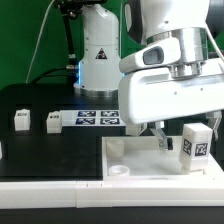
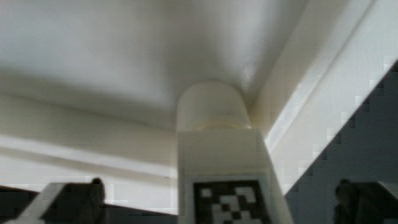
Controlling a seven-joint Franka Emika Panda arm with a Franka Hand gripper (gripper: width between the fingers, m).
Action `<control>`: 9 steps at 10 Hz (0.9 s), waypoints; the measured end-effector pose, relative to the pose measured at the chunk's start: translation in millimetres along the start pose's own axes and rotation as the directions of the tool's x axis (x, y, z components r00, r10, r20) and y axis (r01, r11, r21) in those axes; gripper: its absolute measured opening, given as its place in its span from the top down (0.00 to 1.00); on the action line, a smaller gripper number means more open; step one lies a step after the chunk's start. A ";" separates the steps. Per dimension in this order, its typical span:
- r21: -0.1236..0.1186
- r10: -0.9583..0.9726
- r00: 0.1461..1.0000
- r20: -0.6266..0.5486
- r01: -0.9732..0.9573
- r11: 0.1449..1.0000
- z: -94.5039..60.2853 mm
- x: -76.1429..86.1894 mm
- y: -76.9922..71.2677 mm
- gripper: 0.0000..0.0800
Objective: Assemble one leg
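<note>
A white leg [image 1: 195, 147] with a black-and-white tag stands upright on the large white tray-like part [image 1: 140, 158], near its corner at the exterior view's right. My gripper [image 1: 187, 134] hangs over it, one finger on each side. In the wrist view the leg [image 2: 222, 150] runs up the middle, its end at the tray's round corner socket. The dark fingertips [image 2: 71, 202] stand wide apart, with a gap between each and the leg. The gripper is open and holds nothing.
Two more small white legs [image 1: 22, 120] [image 1: 51, 122] stand on the black table at the exterior view's left. The marker board [image 1: 97, 118] lies behind the tray. The tray has round sockets [image 1: 118, 170] at its corners. The robot base [image 1: 98, 55] stands at the back.
</note>
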State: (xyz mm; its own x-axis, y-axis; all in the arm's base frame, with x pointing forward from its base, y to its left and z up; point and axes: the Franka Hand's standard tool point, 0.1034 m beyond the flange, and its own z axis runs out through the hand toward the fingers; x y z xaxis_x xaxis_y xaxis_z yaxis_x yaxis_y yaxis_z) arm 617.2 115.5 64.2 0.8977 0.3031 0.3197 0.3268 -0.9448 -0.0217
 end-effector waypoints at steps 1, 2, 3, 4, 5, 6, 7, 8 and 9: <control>0.001 0.005 1.000 0.001 -0.005 1.000 -1.5 1.0 -1.0 0.19; 0.004 0.012 1.000 0.003 -0.012 1.000 -11.0 6.5 -5.3 0.19; 0.005 0.007 1.000 0.003 -0.007 1.000 -21.0 12.8 -8.0 0.19; 0.006 0.005 1.000 0.003 -0.005 1.000 -26.4 16.7 -8.5 0.19; 0.016 0.004 0.999 0.045 -0.005 1.000 -23.5 11.5 -10.4 0.19; 0.016 0.003 0.999 0.044 -0.004 1.000 -23.6 12.1 -10.1 0.19; 0.022 0.007 0.997 0.074 -0.009 1.000 -22.8 8.3 -12.1 0.19; 0.031 0.013 0.993 0.119 -0.017 0.999 -22.0 3.5 -14.5 0.19; 0.031 0.013 0.993 0.119 -0.017 0.999 -22.0 3.5 -14.5 0.19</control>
State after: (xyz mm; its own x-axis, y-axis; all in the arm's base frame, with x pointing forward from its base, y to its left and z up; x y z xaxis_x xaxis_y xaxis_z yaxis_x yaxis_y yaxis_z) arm 609.1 127.6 86.4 0.9308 0.3031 0.2045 0.3204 -0.9456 -0.0567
